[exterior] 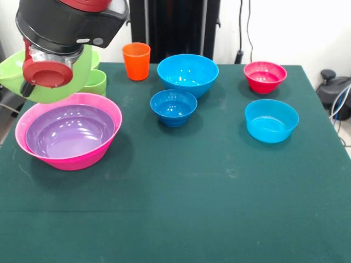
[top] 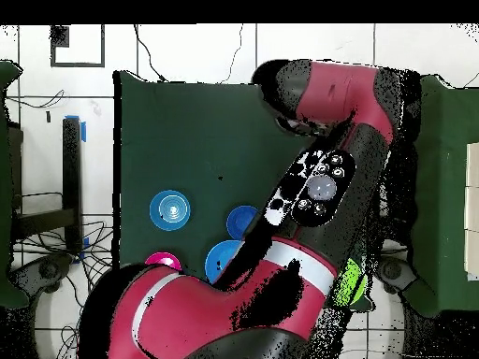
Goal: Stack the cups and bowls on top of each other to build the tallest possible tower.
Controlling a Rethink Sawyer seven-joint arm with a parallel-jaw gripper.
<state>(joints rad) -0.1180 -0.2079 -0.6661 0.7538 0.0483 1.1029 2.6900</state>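
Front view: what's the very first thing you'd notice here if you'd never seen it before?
Probably the big black and red robot arm coming down at the top left, with a lime green bowl tilted right under it. Just below sits the large pink bowl with the purple bowl nested inside. After that, the bright orange cup at the back of the green table stands out, next to three blue bowls and a small red one.
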